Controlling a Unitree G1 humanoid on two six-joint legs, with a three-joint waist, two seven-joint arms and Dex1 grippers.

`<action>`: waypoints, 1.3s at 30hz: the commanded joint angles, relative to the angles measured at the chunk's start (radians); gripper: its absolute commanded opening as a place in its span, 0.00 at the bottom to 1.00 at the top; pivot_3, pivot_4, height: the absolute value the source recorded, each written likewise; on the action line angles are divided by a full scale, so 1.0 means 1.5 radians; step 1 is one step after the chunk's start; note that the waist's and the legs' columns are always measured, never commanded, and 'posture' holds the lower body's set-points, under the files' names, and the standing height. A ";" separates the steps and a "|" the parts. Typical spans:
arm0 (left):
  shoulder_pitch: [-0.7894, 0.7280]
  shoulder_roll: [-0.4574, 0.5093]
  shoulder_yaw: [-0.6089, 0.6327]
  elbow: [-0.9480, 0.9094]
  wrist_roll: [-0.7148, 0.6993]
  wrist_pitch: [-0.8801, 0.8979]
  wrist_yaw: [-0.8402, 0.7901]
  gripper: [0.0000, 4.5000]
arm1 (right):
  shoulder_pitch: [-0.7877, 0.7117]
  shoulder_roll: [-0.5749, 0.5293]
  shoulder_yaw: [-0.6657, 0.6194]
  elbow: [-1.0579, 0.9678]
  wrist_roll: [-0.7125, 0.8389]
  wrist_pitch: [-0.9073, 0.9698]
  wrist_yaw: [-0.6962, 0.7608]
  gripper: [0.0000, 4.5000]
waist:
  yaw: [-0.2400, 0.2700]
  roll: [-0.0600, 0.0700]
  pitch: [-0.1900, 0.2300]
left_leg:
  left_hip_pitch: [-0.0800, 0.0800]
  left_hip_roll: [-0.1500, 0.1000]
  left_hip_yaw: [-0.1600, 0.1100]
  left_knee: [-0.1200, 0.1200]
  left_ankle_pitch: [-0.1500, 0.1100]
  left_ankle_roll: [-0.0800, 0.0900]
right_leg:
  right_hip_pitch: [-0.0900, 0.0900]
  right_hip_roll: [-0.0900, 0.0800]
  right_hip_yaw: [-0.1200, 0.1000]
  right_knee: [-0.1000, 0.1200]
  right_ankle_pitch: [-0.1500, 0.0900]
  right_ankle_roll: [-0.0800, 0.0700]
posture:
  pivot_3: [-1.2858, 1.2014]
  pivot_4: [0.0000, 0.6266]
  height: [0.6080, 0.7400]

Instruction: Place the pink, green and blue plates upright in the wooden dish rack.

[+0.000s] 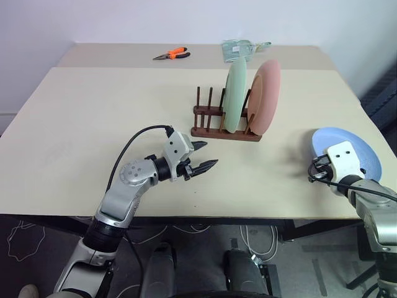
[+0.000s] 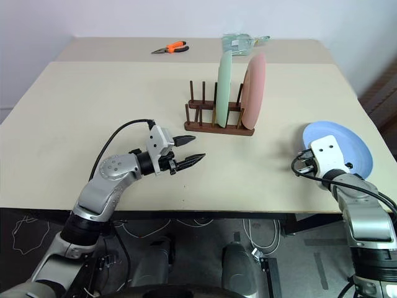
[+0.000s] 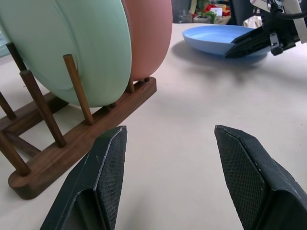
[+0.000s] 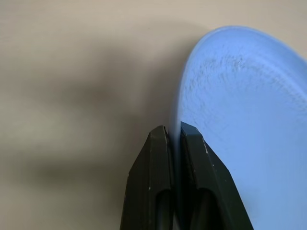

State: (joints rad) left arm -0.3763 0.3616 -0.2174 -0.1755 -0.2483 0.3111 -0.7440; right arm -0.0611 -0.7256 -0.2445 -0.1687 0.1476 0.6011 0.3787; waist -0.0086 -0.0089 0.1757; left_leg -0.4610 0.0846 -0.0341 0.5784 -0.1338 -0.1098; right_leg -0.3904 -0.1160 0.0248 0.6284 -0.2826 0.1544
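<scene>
Two of three plates are judged done: the green plate (image 1: 235, 94) and pink plate (image 1: 265, 97) are stood upright in the rack (image 1: 226, 123), side by side at its right end, green to the left of pink; the peg slots at the rack's left end are left empty. The blue plate (image 1: 351, 151) is not yet racked; it is lying on the table (image 1: 93, 124) near the right edge, well apart from the rack. The right gripper (image 4: 173, 139) is seen w/ jaws pinched on the blue plate's near rim, so the last pick-up appears begun; lift, tilt and slotting are left. The left gripper (image 1: 201, 156) is held in front of the rack, jaws apart, nothing btwn them.
</scene>
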 commanded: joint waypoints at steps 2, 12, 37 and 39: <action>0.000 0.008 0.023 -0.010 0.004 -0.024 0.005 0.66 | -0.109 0.020 -0.064 -0.029 0.002 -0.116 -0.052 0.01 | -0.006 0.001 0.000 | 0.000 0.000 0.000 0.000 0.000 0.000 | 0.000 0.000 0.000 0.000 0.000 0.000 | 0.52 0.24 1.00; 0.005 0.054 0.081 0.068 0.044 -0.110 0.035 0.66 | -0.582 0.229 -0.114 -0.173 0.605 0.063 -0.156 0.01 | -0.002 0.006 0.002 | 0.000 0.000 0.000 -0.002 0.000 0.001 | -0.001 0.001 -0.001 0.002 0.000 0.003 | 0.52 0.24 1.00; 0.062 0.100 0.179 0.138 0.087 -0.227 0.109 0.66 | -0.602 0.527 0.046 0.060 0.640 0.050 -0.451 0.01 | -0.004 0.006 0.002 | -0.001 0.001 0.000 -0.003 0.000 0.001 | -0.003 0.001 -0.001 0.003 0.001 0.003 | 0.52 0.24 1.00; 0.059 0.091 0.170 0.133 0.086 -0.222 0.106 0.66 | -0.609 0.523 0.040 0.081 0.627 0.044 -0.438 0.01 | -0.004 0.006 0.002 | -0.001 0.001 0.000 -0.003 0.000 0.001 | -0.003 0.001 -0.001 0.003 0.001 0.003 | 0.52 0.24 1.00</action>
State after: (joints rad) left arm -0.2788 0.5013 0.0439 0.0648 -0.1185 -0.0251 -0.5864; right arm -0.9377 0.0580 -0.1746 -0.0433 1.1002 0.6862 -0.3037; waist -0.0148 0.0000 0.1790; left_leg -0.4628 0.0856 -0.0339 0.5745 -0.1338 -0.1083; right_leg -0.3949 -0.1148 0.0234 0.6327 -0.2807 0.1588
